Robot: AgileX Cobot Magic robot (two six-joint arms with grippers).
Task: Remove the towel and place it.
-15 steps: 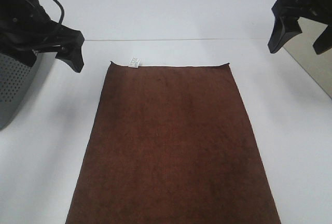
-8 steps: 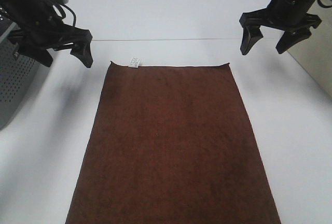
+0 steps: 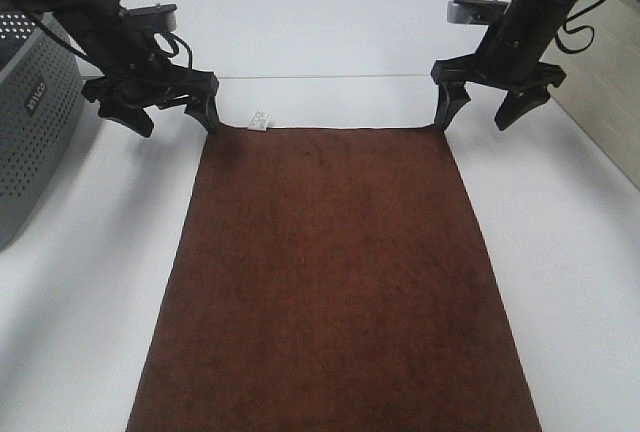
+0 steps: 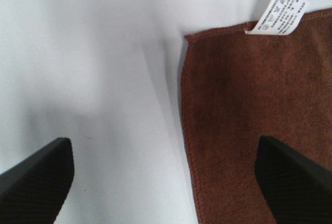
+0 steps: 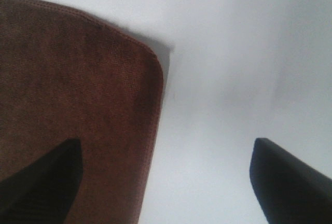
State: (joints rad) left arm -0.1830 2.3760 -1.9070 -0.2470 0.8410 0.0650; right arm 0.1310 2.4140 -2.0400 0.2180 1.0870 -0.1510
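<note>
The dark brown towel [image 3: 335,282] lies flat on the white table [image 3: 580,282], its small white tag [image 3: 261,120] on the far short edge. My left gripper [image 3: 173,117] is open and hangs over the towel's far left corner [image 4: 188,38], one finger over the cloth and one over bare table. The tag also shows in the left wrist view [image 4: 276,14]. My right gripper [image 3: 478,110] is open and straddles the far right corner [image 5: 154,60], which lifts slightly off the table. Neither gripper holds anything.
A grey perforated box [image 3: 30,112] stands at the left edge of the table, close behind my left arm. A beige panel [image 3: 612,102] runs along the far right. Bare white table surrounds the towel on the left, right and far sides.
Both grippers have come inward and down from the table's outer sides to the towel's two far corners. The towel has not moved.
</note>
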